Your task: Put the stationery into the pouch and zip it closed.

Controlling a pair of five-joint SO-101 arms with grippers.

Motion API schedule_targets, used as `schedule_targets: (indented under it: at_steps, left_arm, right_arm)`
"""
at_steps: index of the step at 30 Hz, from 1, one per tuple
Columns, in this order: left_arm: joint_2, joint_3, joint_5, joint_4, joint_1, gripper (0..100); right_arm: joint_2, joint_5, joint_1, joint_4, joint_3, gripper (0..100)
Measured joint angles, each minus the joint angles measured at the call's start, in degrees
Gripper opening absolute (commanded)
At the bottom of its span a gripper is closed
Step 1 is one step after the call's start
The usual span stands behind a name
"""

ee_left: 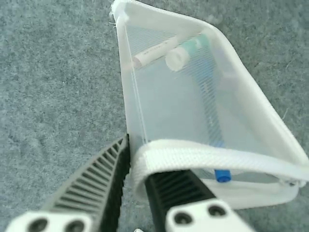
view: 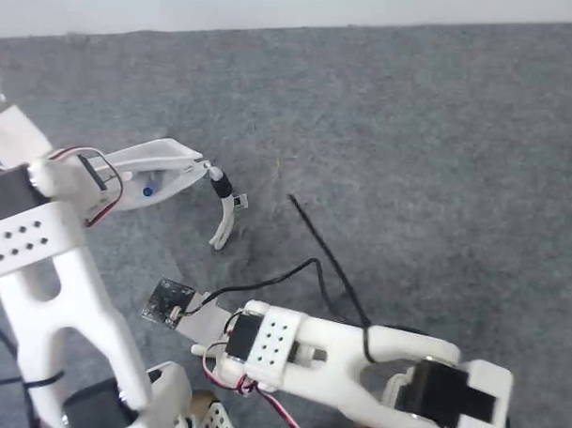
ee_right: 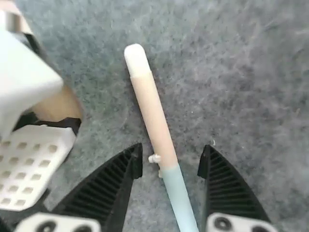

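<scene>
Your left gripper (ee_left: pixel 137 166) pinches the rim of the mesh pouch (view: pixel 162 173) at upper left in the high view, your right gripper (ee_right: pixel 171 153) spread wide astride a pen (ee_right: pixel 150 108) on the carpet (ee_right: pixel 241 72).

I work over a grey felt mat (view: pixel 453 152); a pale wall (view: pixel 279 8) runs along its far edge, and a thin black tie tail on my right arm juts over mid-mat.

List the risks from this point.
1. The pen lies slanted between the right gripper's open fingers; closing on it could roll it across the carpet.
2. The left gripper holds the mesh pouch by its rim alone; it could slip or sag, perhaps spilling the pens inside.
</scene>
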State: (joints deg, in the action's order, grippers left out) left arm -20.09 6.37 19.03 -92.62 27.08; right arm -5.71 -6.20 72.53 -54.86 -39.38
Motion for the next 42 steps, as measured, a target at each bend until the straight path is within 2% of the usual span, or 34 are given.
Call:
schedule_targets:
  at_steps: [5,9,13,18,24,31,42]
  left_arm:
    - [0.0,0.0,0.0,0.0,0.09,1]
    - [0.0,0.0,0.0,0.0,0.09,1]
    - [0.0,0.0,0.0,0.0,0.09,1]
    - [0.0,0.0,0.0,0.0,0.09,1]
    - [0.0,0.0,0.0,0.0,0.09,1]
    - [0.0,0.0,0.0,0.0,0.09,1]
    - [0.0,0.0,0.0,0.0,0.09,1]
  right_arm:
    - [1.14,0.0,0.0,0.26,0.0,18.0]
    - [1.14,0.0,-0.44,0.62,0.0,8.0]
    - [1.14,4.57,-0.97,3.78,0.0,0.6]
    - [1.05,8.09,-2.2,4.57,0.0,3.1]
    - [2.55,8.44,-2.99,4.75,0.35,13.1]
    - [5.54,8.53,-2.81,4.48,2.02,9.5]
    - [12.84,8.62,-3.87,-2.37,8.97,8.5]
